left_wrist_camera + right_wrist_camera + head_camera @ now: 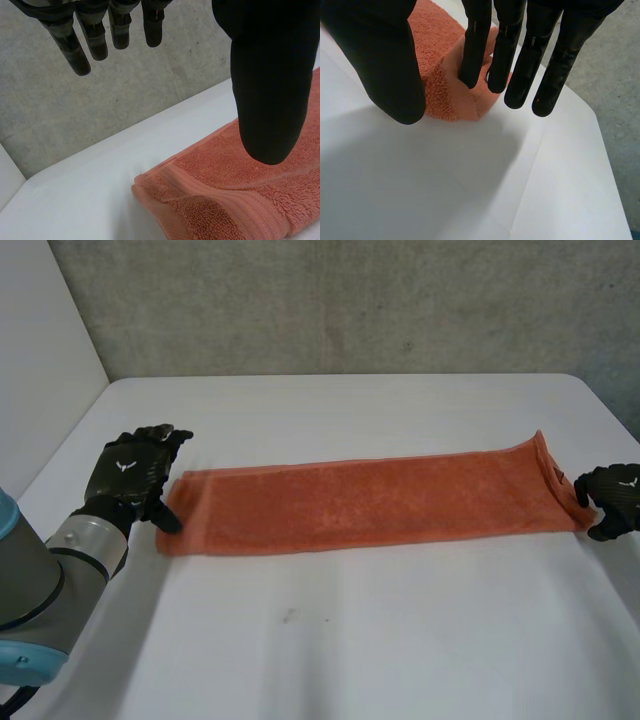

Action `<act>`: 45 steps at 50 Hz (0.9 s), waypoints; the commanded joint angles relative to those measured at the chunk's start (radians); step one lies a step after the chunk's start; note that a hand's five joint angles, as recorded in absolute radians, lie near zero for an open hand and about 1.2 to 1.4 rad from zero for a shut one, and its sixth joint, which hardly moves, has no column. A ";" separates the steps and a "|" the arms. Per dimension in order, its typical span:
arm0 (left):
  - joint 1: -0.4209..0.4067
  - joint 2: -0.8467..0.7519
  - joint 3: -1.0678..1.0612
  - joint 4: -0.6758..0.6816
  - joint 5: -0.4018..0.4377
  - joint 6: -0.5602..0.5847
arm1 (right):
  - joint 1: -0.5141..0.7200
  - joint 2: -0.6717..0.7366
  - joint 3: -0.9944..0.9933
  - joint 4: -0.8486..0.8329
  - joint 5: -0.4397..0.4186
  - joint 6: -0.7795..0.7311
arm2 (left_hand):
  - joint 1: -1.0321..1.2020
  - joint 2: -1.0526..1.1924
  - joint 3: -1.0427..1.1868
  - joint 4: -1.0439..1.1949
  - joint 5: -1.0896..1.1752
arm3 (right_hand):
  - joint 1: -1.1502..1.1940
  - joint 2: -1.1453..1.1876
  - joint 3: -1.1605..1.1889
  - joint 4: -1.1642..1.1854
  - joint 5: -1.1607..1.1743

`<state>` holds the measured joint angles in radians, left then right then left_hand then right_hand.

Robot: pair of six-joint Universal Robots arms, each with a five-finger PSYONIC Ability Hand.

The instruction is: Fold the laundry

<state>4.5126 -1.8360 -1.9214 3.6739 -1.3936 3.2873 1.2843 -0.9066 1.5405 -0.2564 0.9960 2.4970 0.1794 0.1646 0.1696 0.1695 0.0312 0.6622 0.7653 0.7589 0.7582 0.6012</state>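
Left hand, fingers straight and spread wide, sits at the 9 o'clock short edge of the folded orange towel. Right hand, fingers half curled and thumb apart, is at its 3 o'clock edge. Bare white table lies open toward 6 and 12 o'clock.

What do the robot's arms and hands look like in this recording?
The left hand and right hand are matte black, with slim rod-like fingers, a broad rounded thumb and a small white emblem on the back. The left arm is a grey metal cylinder with a light-blue cap.
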 commanded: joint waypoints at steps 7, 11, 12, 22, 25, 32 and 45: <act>0.002 -0.008 0.002 0.000 0.004 0.000 | 0.009 0.051 -0.046 -0.003 0.023 0.006 | -0.001 0.014 0.009 0.009 -0.027 | 0.168 0.065 0.072 0.072 0.055; 0.002 -0.012 0.002 0.000 0.004 0.000 | 0.023 0.080 -0.074 -0.003 0.047 0.006 | 0.002 0.017 0.012 0.012 -0.024 | 0.174 0.071 0.078 0.078 0.061; 0.002 -0.012 0.002 0.000 0.005 0.000 | 0.026 0.086 -0.082 -0.001 0.058 0.005 | 0.002 0.017 0.012 0.012 -0.024 | 0.180 0.077 0.084 0.084 0.067; 0.003 -0.016 0.004 0.000 0.004 0.000 | 0.044 0.089 -0.103 -0.006 0.078 0.016 | 0.002 0.017 0.012 0.012 -0.024 | 0.733 0.630 0.636 0.637 0.620; 0.003 -0.016 0.004 0.000 0.004 0.000 | 0.050 0.084 -0.105 -0.015 0.081 0.017 | 0.002 0.017 0.012 0.012 -0.024 | 0.734 0.631 0.637 0.638 0.621; 0.005 -0.016 0.004 0.000 0.002 0.000 | 0.050 0.074 -0.117 -0.014 0.096 0.056 | 0.002 0.017 0.012 0.012 -0.024 | 0.734 0.631 0.637 0.638 0.621; 0.005 -0.016 0.004 0.000 -0.001 0.000 | 0.047 0.041 -0.117 -0.010 0.099 0.089 | 0.002 0.017 0.012 0.012 -0.024 | 0.734 0.631 0.637 0.638 0.621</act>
<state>4.5176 -1.8512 -1.9174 3.6739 -1.3928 3.2873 1.3332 -0.8523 1.4226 -0.2686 1.0933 2.5831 0.1794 0.1646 0.1696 0.1696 0.0312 0.9956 1.1814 1.1836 1.1906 0.9609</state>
